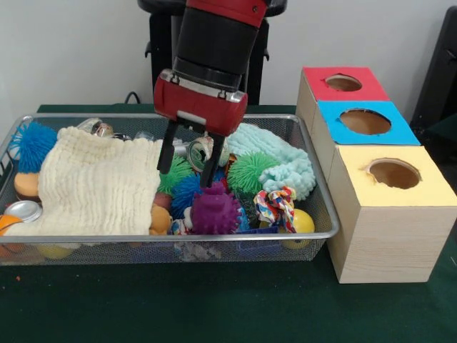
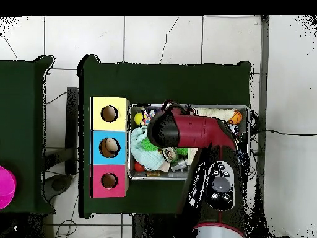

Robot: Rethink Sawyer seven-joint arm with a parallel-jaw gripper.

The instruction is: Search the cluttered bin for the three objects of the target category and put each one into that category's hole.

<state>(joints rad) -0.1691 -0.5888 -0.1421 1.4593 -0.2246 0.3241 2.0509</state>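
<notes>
The silver wire-mesh bin (image 1: pixel 314 182) lies on the green table, full of clutter; it also shows in the overhead view (image 2: pixel 131 175). My gripper (image 1: pixel 187 168) hangs open over the bin's middle, its black fingers (image 1: pixel 166 153) empty, just above a purple spiky ball (image 1: pixel 216 211) and a green spiky ball (image 1: pixel 175 174). Three boxes with round holes stand beside the bin: red (image 1: pixel 343 83), blue (image 1: pixel 365 122) and yellow (image 1: pixel 394 174). In the overhead view the arm (image 2: pixel 186 131) covers most of the bin.
In the bin lie a cream knitted cloth (image 1: pixel 96 186), a mint fluffy cloth (image 1: pixel 285 161), blue spiky balls (image 1: pixel 32 143), a rope toy (image 1: pixel 277 206), a yellow ball (image 1: pixel 303 223), cans (image 1: pixel 23 211) and orange balls (image 1: pixel 27 186). A magenta disc (image 2: pixel 5 186) sits on a side table.
</notes>
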